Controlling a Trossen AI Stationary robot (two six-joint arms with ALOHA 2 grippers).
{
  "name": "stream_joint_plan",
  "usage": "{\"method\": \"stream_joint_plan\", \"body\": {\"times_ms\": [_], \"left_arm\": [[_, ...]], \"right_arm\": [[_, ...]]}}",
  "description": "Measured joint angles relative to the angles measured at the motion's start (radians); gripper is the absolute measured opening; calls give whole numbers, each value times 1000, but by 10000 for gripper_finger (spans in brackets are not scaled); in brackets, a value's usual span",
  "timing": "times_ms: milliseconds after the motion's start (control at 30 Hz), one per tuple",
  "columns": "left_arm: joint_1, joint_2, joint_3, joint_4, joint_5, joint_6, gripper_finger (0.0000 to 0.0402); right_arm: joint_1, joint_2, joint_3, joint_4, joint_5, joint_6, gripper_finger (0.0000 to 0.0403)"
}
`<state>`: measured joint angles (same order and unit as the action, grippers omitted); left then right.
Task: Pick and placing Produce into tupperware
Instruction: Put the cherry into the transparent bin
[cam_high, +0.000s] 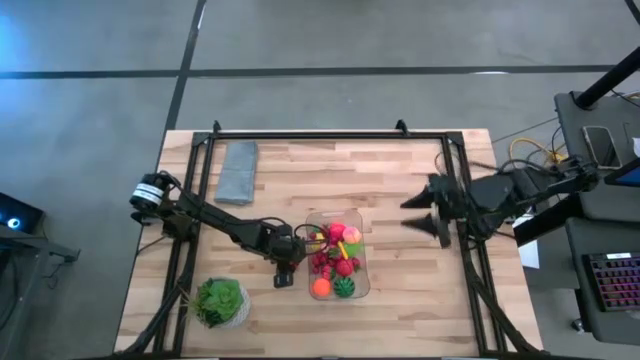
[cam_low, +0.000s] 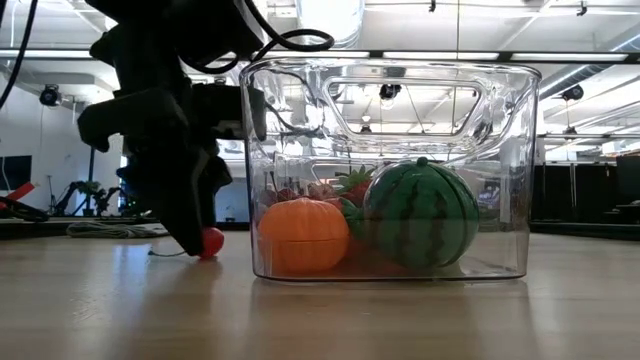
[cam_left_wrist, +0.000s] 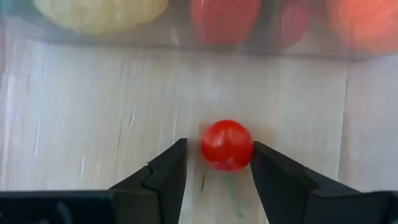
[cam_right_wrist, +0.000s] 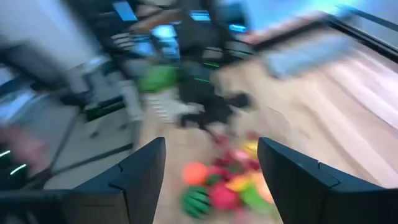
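Closest to the left wrist camera, the left gripper (cam_left_wrist: 217, 171) sits low over the table (cam_high: 420, 300) with its two fingers spread and a small red berry (cam_left_wrist: 227, 144) lying between them, near the tips; one finger seems to touch the berry, the other stands just apart, so nothing is pinched yet. In the low view the same berry (cam_low: 211, 241) rests on the wood under the dark gripper, just beside the tupperware's wall. Just beyond it stands the tupperware (cam_high: 362, 285), a clear box already holding most of the produce: an orange piece (cam_low: 302, 235), a striped green ball (cam_low: 421, 214), and red, pink and yellow pieces heaped behind them. The likely next move is to close on the berry and lift it over the wall. The risk lies in the berry's round, smooth shape and its place so far forward between the fingers: an uneven squeeze could squirt it out and send it rolling across the table. The wall is also close, so a low lift could knock the tupperware. Farther off, the right gripper (cam_high: 425, 212) hangs above the table's right side with its fingers wide apart, holding nothing. A folded cloth (cam_high: 236, 171) and a potted plant (cam_high: 220, 300) lie well away.
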<state>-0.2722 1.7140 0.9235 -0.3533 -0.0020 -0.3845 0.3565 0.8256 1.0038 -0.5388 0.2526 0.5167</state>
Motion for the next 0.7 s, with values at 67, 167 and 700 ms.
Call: {"method": "stream_joint_plan", "body": {"times_ms": [67,167,700], "left_arm": [[0,-12,-1,-20,5,-2,159],[0,-31,-5,-39,8,-3,159],[2,-32,-4,-20,-12,20,159]], "right_arm": [[-16,-53,-49,-52,35,160,249],[1,-114,-137,34,10,95,249],[-16,-523,-608,428,-151,-156,247]]}}
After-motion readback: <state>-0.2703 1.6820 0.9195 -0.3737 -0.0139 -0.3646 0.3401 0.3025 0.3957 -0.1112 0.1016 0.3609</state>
